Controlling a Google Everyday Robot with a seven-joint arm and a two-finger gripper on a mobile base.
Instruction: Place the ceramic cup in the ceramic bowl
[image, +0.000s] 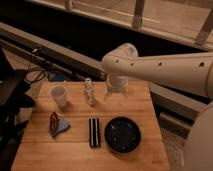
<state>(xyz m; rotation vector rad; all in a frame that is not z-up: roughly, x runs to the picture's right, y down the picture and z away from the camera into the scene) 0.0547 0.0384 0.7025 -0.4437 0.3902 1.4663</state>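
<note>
The ceramic cup (59, 95) is small, white and handleless. It stands upright at the back left of the wooden table (45, 150). The ceramic bowl (122, 134) is round, black and glossy, and sits at the front right of the table with nothing in it. My white arm (165, 67) reaches in from the right. My gripper (116, 85) hangs over the back edge of the table, right of the cup and behind the bowl. It is well apart from the cup, with a bottle between them.
A slim clear bottle (90, 91) stands between the cup and the gripper. A flat black bar (93, 132) lies just left of the bowl. A red and blue snack bag (56, 124) lies front left. Cables and dark gear (20, 80) sit left of the table.
</note>
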